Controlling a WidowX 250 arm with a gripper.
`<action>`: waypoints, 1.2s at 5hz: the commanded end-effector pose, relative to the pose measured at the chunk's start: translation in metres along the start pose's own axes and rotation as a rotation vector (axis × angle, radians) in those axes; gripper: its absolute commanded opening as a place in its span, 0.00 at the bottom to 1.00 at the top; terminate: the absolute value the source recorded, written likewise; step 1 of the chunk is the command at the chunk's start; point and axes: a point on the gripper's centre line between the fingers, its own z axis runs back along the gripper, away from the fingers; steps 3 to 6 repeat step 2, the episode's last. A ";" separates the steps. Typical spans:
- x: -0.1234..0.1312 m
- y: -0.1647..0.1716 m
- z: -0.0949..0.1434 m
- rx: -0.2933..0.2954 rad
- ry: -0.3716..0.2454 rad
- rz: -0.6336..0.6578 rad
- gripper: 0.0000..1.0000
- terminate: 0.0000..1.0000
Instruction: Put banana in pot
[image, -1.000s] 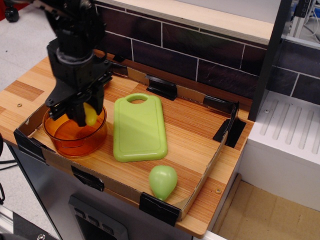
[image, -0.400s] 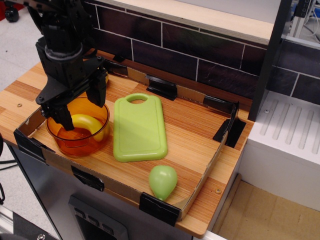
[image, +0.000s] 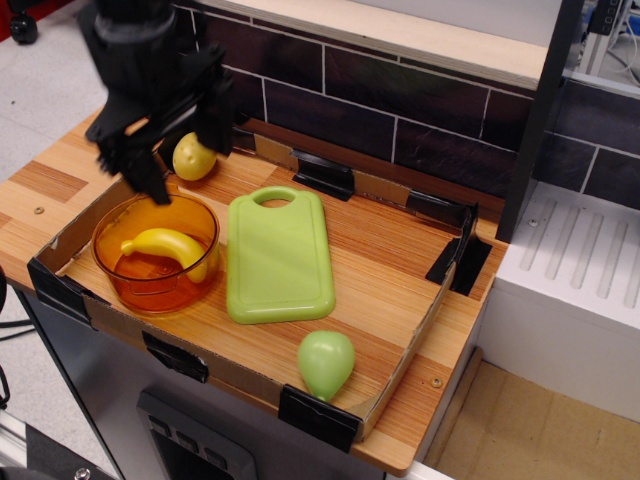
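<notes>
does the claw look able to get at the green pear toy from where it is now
Probably yes: the green pear toy lies alone near the front edge with nothing over it, and the claw hangs open and empty above the pot.

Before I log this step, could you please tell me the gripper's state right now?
Gripper: jaws open, holding nothing, above the pot; the banana lies inside the pot.

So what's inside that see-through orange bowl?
A glossy yellow toy banana lies in the translucent orange plastic pot, its right end against the wall. Nothing else shows inside; the floor beneath the banana is covered.
</notes>
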 end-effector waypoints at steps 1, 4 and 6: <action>0.003 -0.020 0.032 -0.053 -0.021 -0.008 1.00 0.00; 0.003 -0.020 0.032 -0.053 -0.021 -0.008 1.00 1.00; 0.003 -0.020 0.032 -0.053 -0.021 -0.008 1.00 1.00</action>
